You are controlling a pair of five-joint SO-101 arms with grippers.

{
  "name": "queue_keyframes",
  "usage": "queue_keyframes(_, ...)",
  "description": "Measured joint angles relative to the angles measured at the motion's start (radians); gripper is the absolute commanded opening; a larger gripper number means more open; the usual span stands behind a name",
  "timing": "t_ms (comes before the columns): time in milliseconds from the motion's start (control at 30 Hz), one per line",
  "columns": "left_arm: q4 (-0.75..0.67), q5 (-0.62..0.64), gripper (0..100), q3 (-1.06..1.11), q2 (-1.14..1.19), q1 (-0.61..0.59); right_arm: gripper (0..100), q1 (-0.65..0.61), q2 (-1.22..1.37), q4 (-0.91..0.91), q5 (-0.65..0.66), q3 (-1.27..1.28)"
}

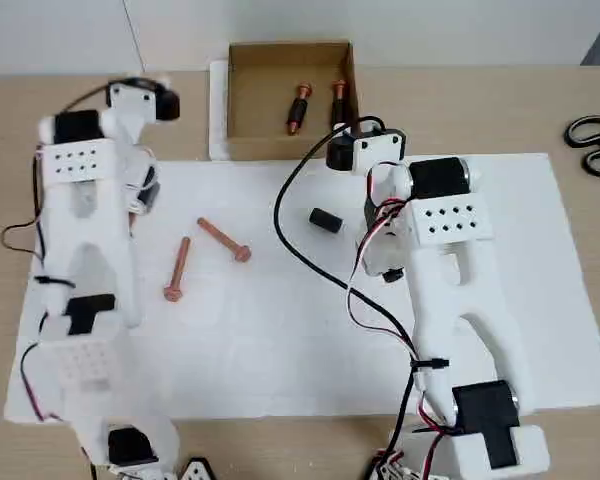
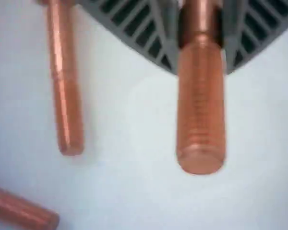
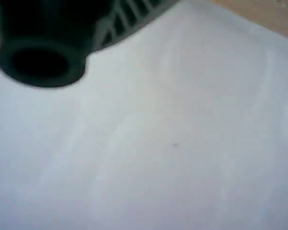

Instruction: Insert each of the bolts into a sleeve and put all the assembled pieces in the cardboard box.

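Bolt [image 2: 200, 120] pinched in left pincer [image 2: 200, 45], sleeve [image 3: 41, 64] pinched in right pincer [image 3: 50, 31]: line thread square with bore, ease in!

A pale wooden worktop [image 1: 500, 110] runs across the whole scene, its grain light and even. Most of its middle is covered by a white sheet [image 1: 280, 340], slightly crooked at the lower left. Along the top of the frame stands a plain white wall [image 1: 400, 25]. Black-handled scissors [image 1: 595, 140] lie on bare wood at the right edge. The light is soft and flat, with faint shadows.
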Motion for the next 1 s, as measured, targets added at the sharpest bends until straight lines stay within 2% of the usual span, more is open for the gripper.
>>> queue_keyframes(200,0.002,-0.466,1,0.15,-0.098,0.0,0.4,0.0,0.0,0.0,0.0,0.0)
queue_keyframes(433,0.0,-0.806,1,0.249,-0.106,0.068,0.4,0.0,0.0,0.0,0.0,0.0)
queue_keyframes(600,-0.003,-0.859,1,0.256,-0.106,0.107,0.4,0.0,0.0,0.0,0.0,0.0)
queue_keyframes(700,-0.064,-0.859,2,0.262,-0.106,0.109,0.4,0.0,0.0,0.0,0.0,0.021)
queue_keyframes(867,-0.192,-0.859,11,0.262,-0.041,0.077,0.4,0.0,0.0,0.0,0.0,0.029)
queue_keyframes(1000,-0.258,-0.859,12,0.262,0.038,0.074,0.4,0.0,0.0,0.0,0.0,0.031)
